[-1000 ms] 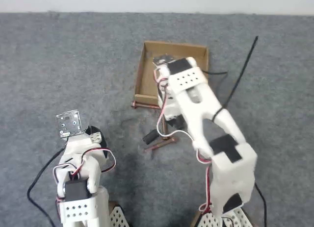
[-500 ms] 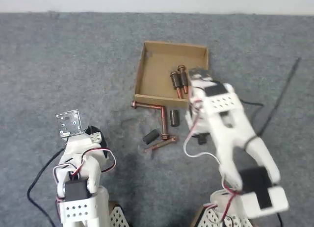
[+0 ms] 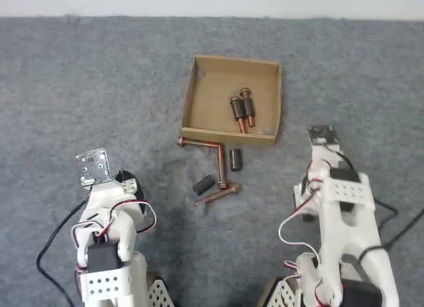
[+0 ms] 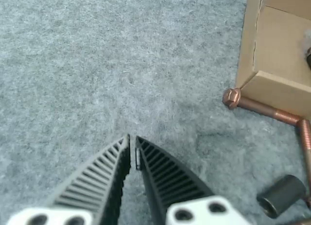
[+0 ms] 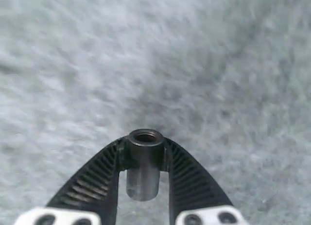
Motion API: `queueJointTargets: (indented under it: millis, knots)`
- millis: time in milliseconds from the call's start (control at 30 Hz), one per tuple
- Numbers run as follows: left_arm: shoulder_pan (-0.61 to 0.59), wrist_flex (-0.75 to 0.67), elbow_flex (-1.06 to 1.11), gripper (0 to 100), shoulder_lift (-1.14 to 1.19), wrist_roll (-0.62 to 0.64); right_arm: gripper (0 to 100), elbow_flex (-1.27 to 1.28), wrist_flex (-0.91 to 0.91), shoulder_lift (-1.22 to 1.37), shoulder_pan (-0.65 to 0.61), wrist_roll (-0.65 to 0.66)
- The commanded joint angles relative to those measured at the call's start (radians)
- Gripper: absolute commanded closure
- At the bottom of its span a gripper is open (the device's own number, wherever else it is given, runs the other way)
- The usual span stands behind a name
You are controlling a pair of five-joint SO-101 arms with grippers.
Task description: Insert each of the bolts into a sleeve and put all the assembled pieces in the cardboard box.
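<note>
The cardboard box [image 3: 199, 98] stands at the middle back with two assembled bolt-and-sleeve pieces [image 3: 240, 111] inside. In front of it three copper bolts lie on the carpet: one along the box front [image 3: 197, 143], one pointing toward me [image 3: 220, 164], one slanted [image 3: 215, 195]. Two black sleeves [image 3: 236, 159] [image 3: 203, 184] lie among them. My right gripper [image 5: 144, 149] is shut on a black sleeve [image 5: 143, 174], held upright over bare carpet; the right arm [image 3: 338, 194] is at the front right. My left gripper [image 4: 132, 138] is shut and empty, short of a bolt [image 4: 262, 108] and the box corner [image 4: 252, 74].
Grey carpet covers the whole table. The left arm [image 3: 106, 214] sits at the front left, well away from the parts. A loose sleeve [image 4: 281, 200] lies off to the side of the left gripper. Open carpet lies left and right of the box.
The right arm has pulled back from over the box to the front right. That uncovered the two pieces in the box and the parts in front of it. The left arm has kept still.
</note>
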Motion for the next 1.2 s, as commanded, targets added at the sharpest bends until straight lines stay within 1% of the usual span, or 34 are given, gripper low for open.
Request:
queueJointTargets:
  millis: [0,67,233,267,333,433,500,667,767,867,967,1067,1167]
  knots:
    - [0.003,-0.003,-0.013,98,-0.02,-0.011,99.1,0.015,-0.021,-0.068,0.071,0.049]
    - [0.003,-0.003,-0.013,99,-0.02,-0.011,99.1,0.017,-0.027,-0.073,0.097,0.054]
    - [0.026,0.005,-0.053,99,-0.02,-0.026,99.1,0.017,-0.05,-0.064,0.101,0.058]
    - [0.034,0.012,-0.082,99,-0.02,-0.048,99.1,0.02,-0.054,-0.064,0.101,0.058]
    - [0.052,0.071,-0.166,99,-0.02,-0.072,99.1,0.02,-0.053,-0.064,0.101,0.058]
    - [0.104,0.19,-0.321,99,-0.018,-0.075,99.1,0.02,-0.053,-0.064,0.099,0.058]
    - [0.141,0.238,-0.397,99,-0.018,-0.08,99.1,0.02,-0.053,-0.064,0.099,0.058]
    - [0.186,0.238,-0.483,99,0.006,-0.08,99.1,0.02,-0.053,-0.062,0.099,0.058]
    - [0.215,0.242,-0.565,98,0.133,-0.08,99.1,0.02,-0.053,-0.062,0.099,0.058]
    - [0.256,0.244,-0.674,98,0.334,-0.074,99.1,0.02,-0.053,-0.062,0.099,0.058]
    - [0.322,0.244,-0.773,98,0.532,-0.06,99.1,0.02,-0.053,-0.062,0.099,0.058]
    - [0.419,0.229,-0.84,98,0.684,0.012,99.1,0.02,-0.053,-0.062,0.099,0.058]
    - [0.509,0.132,-0.857,98,0.801,0.123,99.1,0.02,-0.053,-0.062,0.099,0.058]
